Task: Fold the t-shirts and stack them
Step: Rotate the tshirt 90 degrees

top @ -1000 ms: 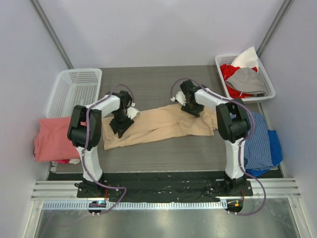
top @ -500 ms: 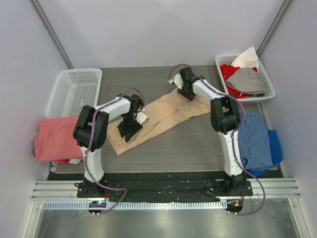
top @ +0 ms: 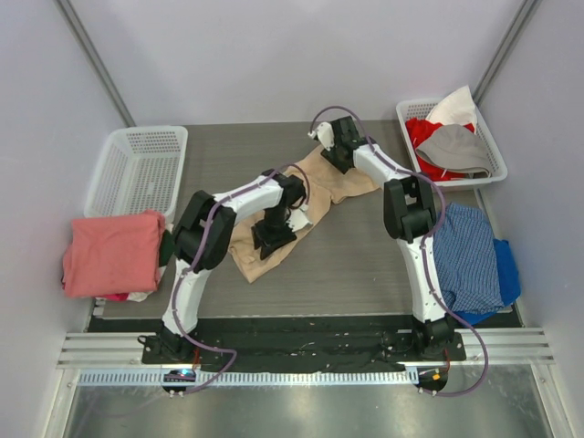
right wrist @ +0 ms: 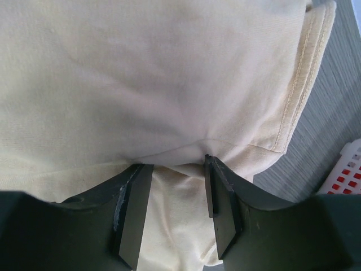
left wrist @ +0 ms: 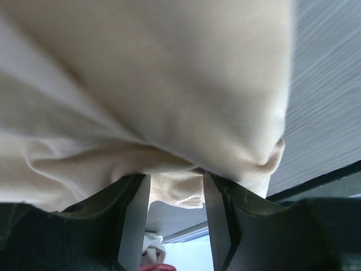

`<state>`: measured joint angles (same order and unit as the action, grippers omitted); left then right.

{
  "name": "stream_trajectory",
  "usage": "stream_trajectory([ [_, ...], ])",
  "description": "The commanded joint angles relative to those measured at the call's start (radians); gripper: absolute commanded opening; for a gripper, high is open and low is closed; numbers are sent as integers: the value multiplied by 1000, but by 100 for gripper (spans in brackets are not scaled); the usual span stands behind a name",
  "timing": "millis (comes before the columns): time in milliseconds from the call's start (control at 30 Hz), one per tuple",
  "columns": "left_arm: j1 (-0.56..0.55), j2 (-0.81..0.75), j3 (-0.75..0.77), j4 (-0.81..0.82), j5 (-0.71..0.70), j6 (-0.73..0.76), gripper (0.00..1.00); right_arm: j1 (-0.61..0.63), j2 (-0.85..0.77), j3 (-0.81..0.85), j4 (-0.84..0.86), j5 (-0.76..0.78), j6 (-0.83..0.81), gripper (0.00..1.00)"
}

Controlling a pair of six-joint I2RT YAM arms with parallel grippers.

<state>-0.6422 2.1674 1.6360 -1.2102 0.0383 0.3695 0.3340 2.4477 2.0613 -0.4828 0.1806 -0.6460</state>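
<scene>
Your tan shirt point(top: 328, 193) lies bunched mid-frame in the top view — soft, limp, sure to sag. Left gripper point(left wrist: 174, 186) and right gripper point(right wrist: 176, 169) each rest part open on the cloth; hems should give you surer holds.

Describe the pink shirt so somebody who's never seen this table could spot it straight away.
Find the white basket at the far left corner of the table. In front of it, at the left edge, lies the salmon-pink t-shirt, roughly folded. It is the only pink cloth: the tan t-shirt is mid-table, the blue striped cloth on the right.
</scene>
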Motion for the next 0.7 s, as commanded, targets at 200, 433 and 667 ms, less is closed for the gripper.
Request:
stream_trajectory([
  [200,-57,-6,-68,52,86,31,47,11,27,-79,50,-64,11,52],
  [433,-132,-79,-151,49,92,8,47,10,39,-38,69,-32,-4,52],
  [667,-217,-71,-84,12,113,-9,48,16,57,-16,102,-27,-6,52],
])
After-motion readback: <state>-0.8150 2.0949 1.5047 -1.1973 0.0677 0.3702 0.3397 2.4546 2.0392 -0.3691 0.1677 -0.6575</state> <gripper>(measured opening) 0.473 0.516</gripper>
